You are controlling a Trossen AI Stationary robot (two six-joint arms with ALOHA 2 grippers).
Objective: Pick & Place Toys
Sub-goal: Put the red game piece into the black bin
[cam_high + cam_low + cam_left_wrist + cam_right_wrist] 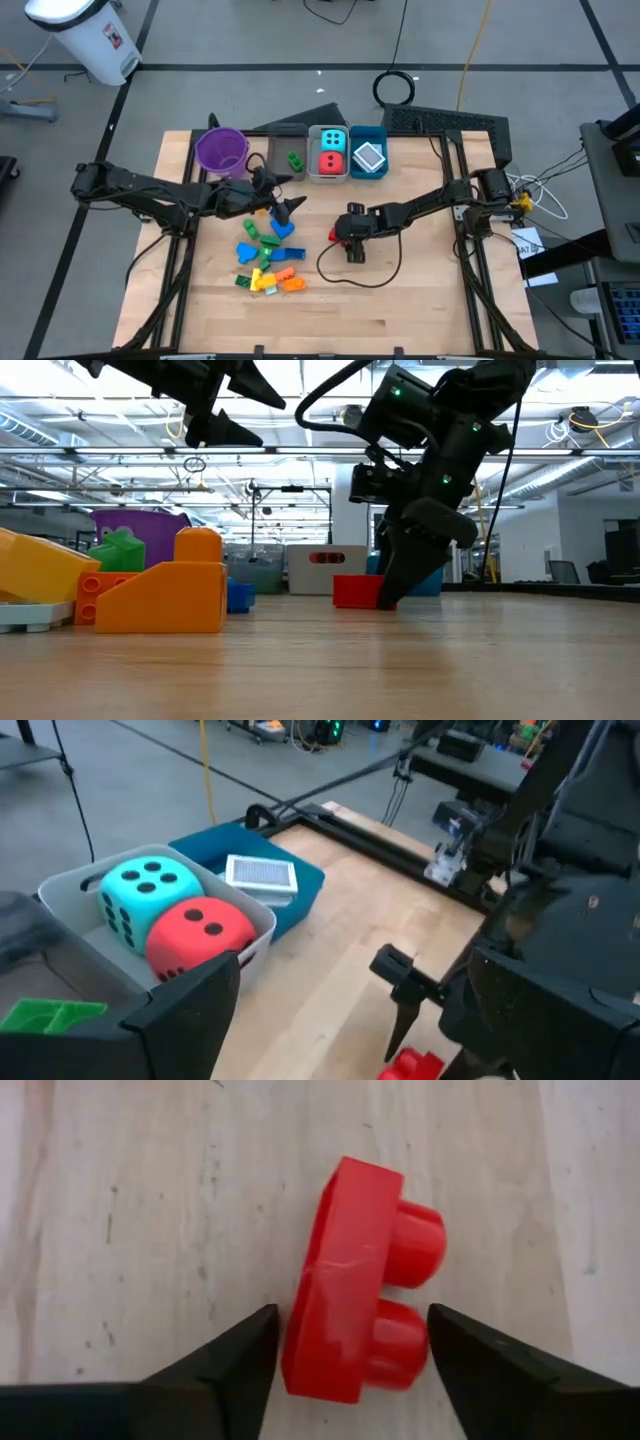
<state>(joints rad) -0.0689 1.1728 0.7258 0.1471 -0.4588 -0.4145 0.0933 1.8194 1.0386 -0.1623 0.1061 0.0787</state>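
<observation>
Near the tabletop's middle, my right gripper (345,1355) is closing astride the small red two-stud plastic brick (358,1280): light, rigid, slick, so I'd pinch its flat sides.

A red brick (350,1285) with two round studs lies on its side on the bare wood, just right of the frame's centre in the high view (337,235). A heap of blue, green, yellow and orange bricks (268,255) sits left of centre, toward the lower part. At upper centre, a cyan die (331,139) and a red die (330,162) sit together in one bin, a green brick (295,159) in the bin to its left, and a white flat piece (369,156) in the bin to its right.
</observation>
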